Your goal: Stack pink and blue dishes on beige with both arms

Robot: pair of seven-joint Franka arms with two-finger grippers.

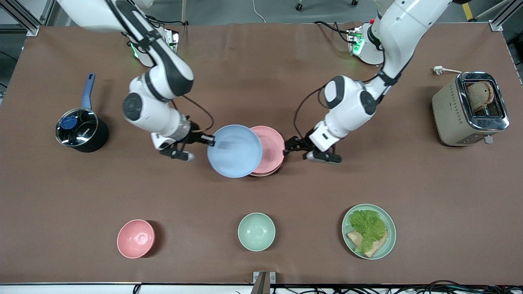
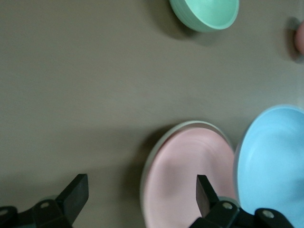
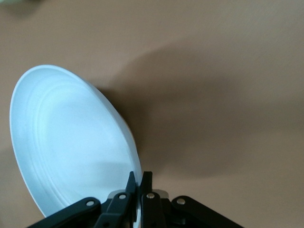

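My right gripper [image 1: 211,140] is shut on the rim of the light blue plate [image 1: 234,151] and holds it in the air. The plate covers part of the pale pink plate [image 1: 270,148]. In the right wrist view the blue plate [image 3: 71,142] is tilted, its edge pinched in the right gripper [image 3: 140,183]. The pink plate rests on the beige plate [image 1: 265,174], of which only a thin rim shows. My left gripper [image 1: 287,147] is open beside the pink plate's rim, toward the left arm's end. In the left wrist view the left gripper [image 2: 141,192] straddles the edge of the pink plate [image 2: 190,180] and the beige rim [image 2: 151,159].
A dark pot with a blue handle [image 1: 81,132] stands toward the right arm's end. A toaster [image 1: 470,108] stands toward the left arm's end. Nearer the front camera are a pink bowl [image 1: 135,238], a mint bowl [image 1: 256,231] and a mint plate with lettuce and bread [image 1: 388,241].
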